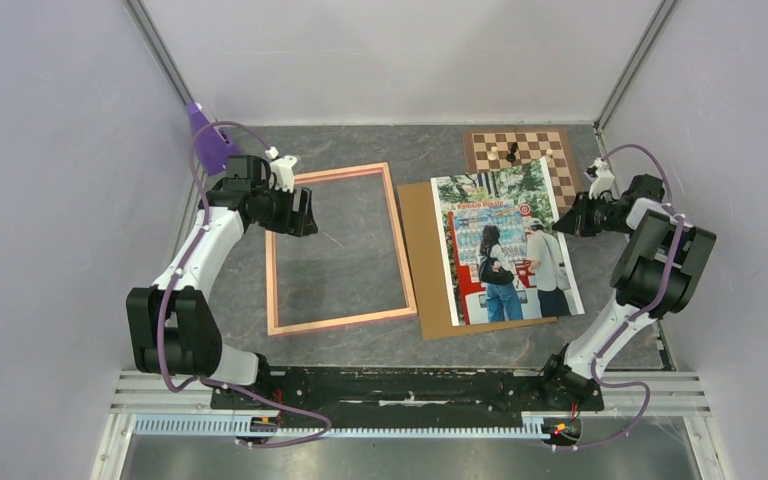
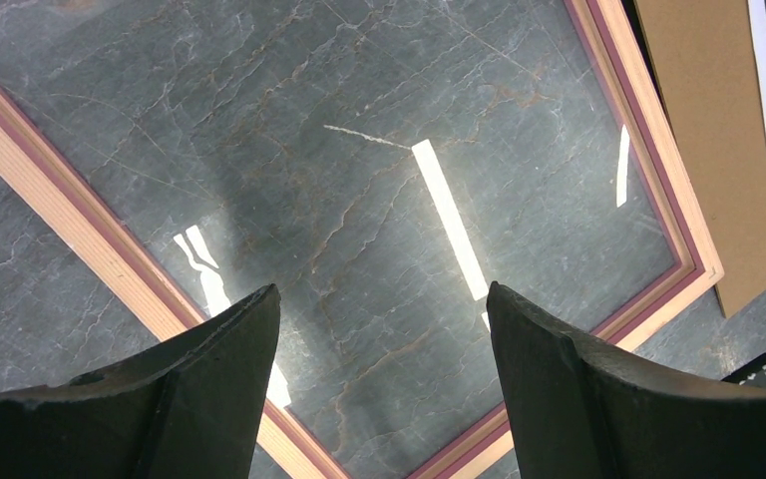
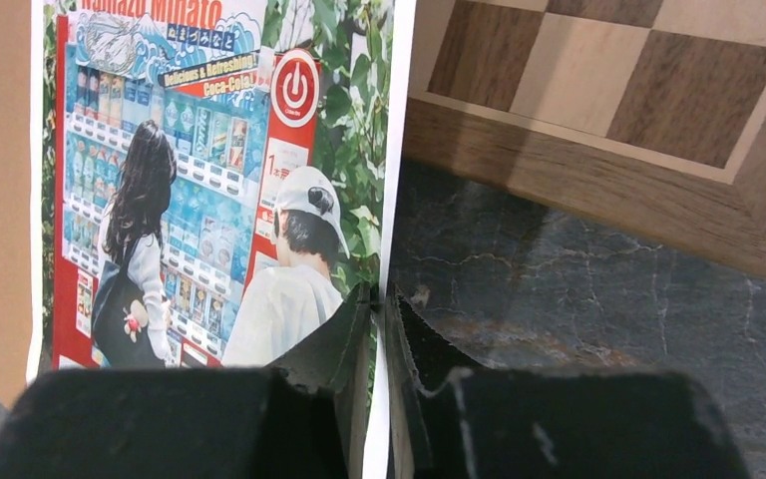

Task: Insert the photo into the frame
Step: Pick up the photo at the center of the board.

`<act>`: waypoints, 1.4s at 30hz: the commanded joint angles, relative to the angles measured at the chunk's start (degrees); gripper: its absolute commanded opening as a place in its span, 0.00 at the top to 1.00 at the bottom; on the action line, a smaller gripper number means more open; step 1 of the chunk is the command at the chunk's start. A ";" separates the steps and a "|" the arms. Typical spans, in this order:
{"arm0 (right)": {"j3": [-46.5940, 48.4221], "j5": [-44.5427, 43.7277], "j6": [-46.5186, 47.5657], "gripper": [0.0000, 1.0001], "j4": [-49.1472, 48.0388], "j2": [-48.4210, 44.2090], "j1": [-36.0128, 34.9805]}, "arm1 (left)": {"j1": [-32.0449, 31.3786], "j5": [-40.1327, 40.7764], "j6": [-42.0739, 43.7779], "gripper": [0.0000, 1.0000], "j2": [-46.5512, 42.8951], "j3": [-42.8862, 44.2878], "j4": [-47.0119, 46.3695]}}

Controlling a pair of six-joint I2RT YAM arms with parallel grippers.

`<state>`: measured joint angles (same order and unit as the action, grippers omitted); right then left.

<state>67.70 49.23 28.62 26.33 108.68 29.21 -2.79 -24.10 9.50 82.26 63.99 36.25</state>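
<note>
Large rectangular colour photo [image 1: 505,245] of a dark-haired woman at a red vending machine lies face up right of ctr on the grey marble-look table [image 1: 360,350]. It rests on a plain brown backing board [image 1: 425,260], which shows along its left and near sides. Photo's long axis runs near-to-far, slightly skewed. Its foliage top points to the far edge and the figures' feet to the near edge. Its far right corner overlaps the brown-and-cream chessboard [image 1: 545,155], which carries dark chess pieces [image 1: 511,152]. The right gripper [image 1: 563,222] is at the photo's right edge, fingers pinched nearly together w/ the white border btwn them. Thin-edged pink wooden frame [image 1: 403,240] lies flat left of ctr, just beside the board, long axis also near-to-far. The left gripper [image 1: 305,212] hangs over the frame's far left corner, fingers spread wide, holding nothing.
</note>
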 commanded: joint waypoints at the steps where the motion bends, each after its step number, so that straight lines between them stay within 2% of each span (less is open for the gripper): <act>1: 1.70 2.13 2.43 0.89 2.34 -4.25 0.12 | -0.73 0.51 -0.14 0.18 -2.51 0.94 -2.22; 6: 2.12 2.69 2.38 0.95 3.11 -7.39 0.09 | -2.09 0.98 -1.53 0.18 -2.29 2.88 -2.76; 15: 4.89 3.28 2.42 0.97 6.02 -12.96 -0.12 | -6.77 2.21 -6.26 0.18 -0.58 7.53 -4.06; 20: 1.80 1.51 -2.16 1.00 1.08 -20.51 -2.14 | -12.12 4.92 -13.01 0.16 1.46 11.95 -5.27; 25: -0.99 -1.75 -6.35 1.00 -2.88 -28.72 -6.88 | -17.26 6.68 -18.76 0.13 5.07 18.33 -4.73; 31: -0.16 -8.35 -11.60 1.00 -5.57 -35.59 -14.79 | -20.32 6.83 -27.84 0.12 9.98 27.30 -2.60; 38: 3.25 -17.23 -18.14 1.00 -7.71 -36.67 -25.65 | -26.12 10.76 -37.07 0.17 11.59 35.54 -3.95; 42: 3.99 -22.32 -21.12 1.00 -9.85 -36.31 -32.30 | -28.55 12.29 -43.58 0.16 14.58 42.86 -3.59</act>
<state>68.49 33.85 12.45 20.78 72.71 1.76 -29.36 -14.55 -24.16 94.78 98.94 34.22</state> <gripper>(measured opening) 0.006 0.831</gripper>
